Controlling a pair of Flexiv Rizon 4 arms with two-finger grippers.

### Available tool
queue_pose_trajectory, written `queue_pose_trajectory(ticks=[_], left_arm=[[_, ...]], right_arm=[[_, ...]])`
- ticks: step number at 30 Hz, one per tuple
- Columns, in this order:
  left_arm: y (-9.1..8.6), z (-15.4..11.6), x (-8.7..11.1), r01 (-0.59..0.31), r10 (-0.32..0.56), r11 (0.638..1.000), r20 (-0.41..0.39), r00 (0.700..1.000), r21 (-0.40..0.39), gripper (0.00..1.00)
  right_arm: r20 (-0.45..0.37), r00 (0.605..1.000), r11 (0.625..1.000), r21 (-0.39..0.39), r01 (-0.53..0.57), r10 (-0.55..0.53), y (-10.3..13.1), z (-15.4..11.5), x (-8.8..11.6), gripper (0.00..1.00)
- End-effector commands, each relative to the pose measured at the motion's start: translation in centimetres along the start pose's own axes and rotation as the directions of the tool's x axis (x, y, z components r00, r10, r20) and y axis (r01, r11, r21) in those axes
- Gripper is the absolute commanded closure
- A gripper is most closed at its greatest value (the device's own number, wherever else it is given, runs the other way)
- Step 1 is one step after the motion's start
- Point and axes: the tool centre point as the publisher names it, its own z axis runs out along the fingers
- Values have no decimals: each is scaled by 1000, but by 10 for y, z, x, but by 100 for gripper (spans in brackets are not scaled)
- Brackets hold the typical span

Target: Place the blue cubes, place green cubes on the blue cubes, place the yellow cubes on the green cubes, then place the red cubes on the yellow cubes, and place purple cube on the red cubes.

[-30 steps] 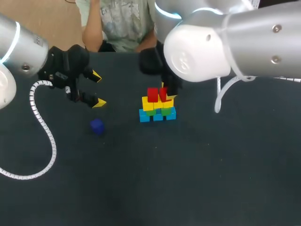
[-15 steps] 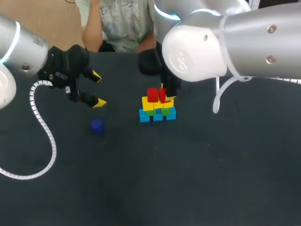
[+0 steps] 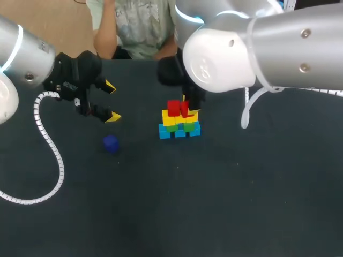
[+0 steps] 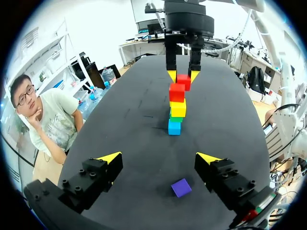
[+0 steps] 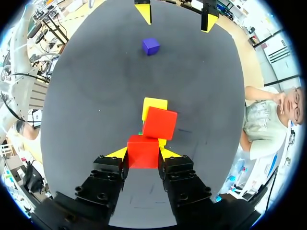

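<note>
1. Head view: The stack (image 3: 179, 122) stands near the middle of the table (image 3: 241, 193). Blue cubes (image 3: 179, 131) form the base, with green cubes (image 3: 189, 126) above, yellow cubes (image 3: 170, 119) over those, and reds on top. The right gripper (image 3: 187, 104) is set at the stack's twelve o'clock, its fingers largely hidden here. The left gripper (image 3: 111, 101) hangs spread apart at about ten o'clock of the stack. The purple cube (image 3: 110, 143) lies on the table at that gripper's six o'clock.

2. Left wrist view: The purple cube is seen loose, between and beneath the spread fingers and untouched. The stack stands dead ahead at twelve o'clock. Beyond it, the right gripper is clamped on the held red cube (image 4: 183, 79), just behind the nearer red cube (image 4: 176, 92).

3. Right wrist view: The held red cube is pinched from both sides between the yellow tips. The nearer red cube sits slightly turned, touching it at one o'clock. The step in hand is judged to be seating this red on the yellow layer. It is best lowered until it bears flat, without the neighbour being pushed. The fingers are then opened only slightly and drawn straight up.
</note>
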Motion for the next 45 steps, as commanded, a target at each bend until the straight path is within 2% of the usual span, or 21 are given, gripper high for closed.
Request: queue_pose_trajectory(ticks=[1, 12, 21, 39, 41, 44, 45], left_arm=[[1, 0, 1, -2, 2, 1000, 3, 1000, 1, 0], [1, 0, 1, -2, 2, 1000, 3, 1000, 1, 0], [1, 0, 1, -2, 2, 1000, 3, 1000, 1, 0], [1, 0, 1, -2, 2, 1000, 3, 1000, 1, 0], [1, 0, 1, -2, 2, 1000, 3, 1000, 1, 0], [1, 0, 1, -2, 2, 1000, 3, 1000, 1, 0], [1, 0, 1, -2, 2, 1000, 3, 1000, 1, 0]], right_arm=[[1, 1000, 1000, -3, 1, -1, -2, 0, -1, 100], [3, 1000, 1000, 5, -1, 1, -3, -1, 0, 98], [9, 1000, 1000, -3, 1, -1, -4, 1, 0, 92], [12, 1000, 1000, -4, 11, -11, -7, 2, -3, 89], [11, 1000, 1000, -4, 10, -10, -7, 2, -3, 85], [11, 1000, 1000, -4, 7, -7, -6, 2, -2, 65], [12, 1000, 1000, -4, 6, -6, -6, 2, -2, 40]])
